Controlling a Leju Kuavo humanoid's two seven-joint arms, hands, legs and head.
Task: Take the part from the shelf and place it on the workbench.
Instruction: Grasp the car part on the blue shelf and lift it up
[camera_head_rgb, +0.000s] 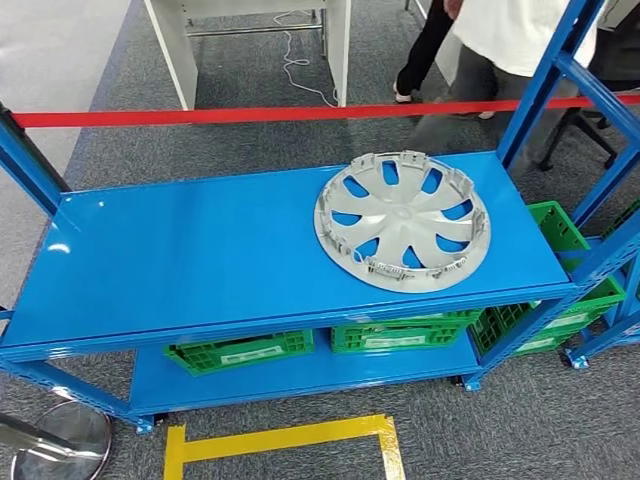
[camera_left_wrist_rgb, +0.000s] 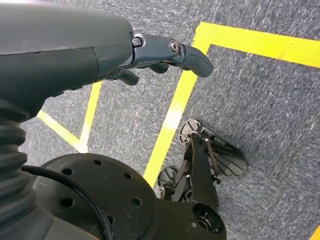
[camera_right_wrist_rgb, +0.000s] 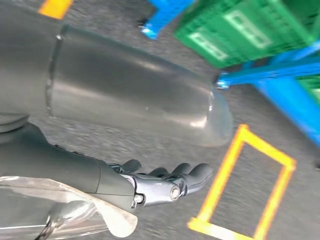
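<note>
Hubcap (camera_head_rgb: 402, 220) lies flat on the shelf (camera_head_rgb: 189, 250), right of centre, untouched. Left hand (camera_left_wrist_rgb: 166, 57) and right hand (camera_right_wrist_rgb: 166, 182) hang empty, fingers loosely extended. Grip opposite rim edges and lift level.

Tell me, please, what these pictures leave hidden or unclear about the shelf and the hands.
- Green crates, head view: contents hidden under the blue shelf.
- Person, head view: cut off by the top edge.
- Right hand, right wrist view: background blurred.
- Left hand, left wrist view: the palm faces away.
</note>
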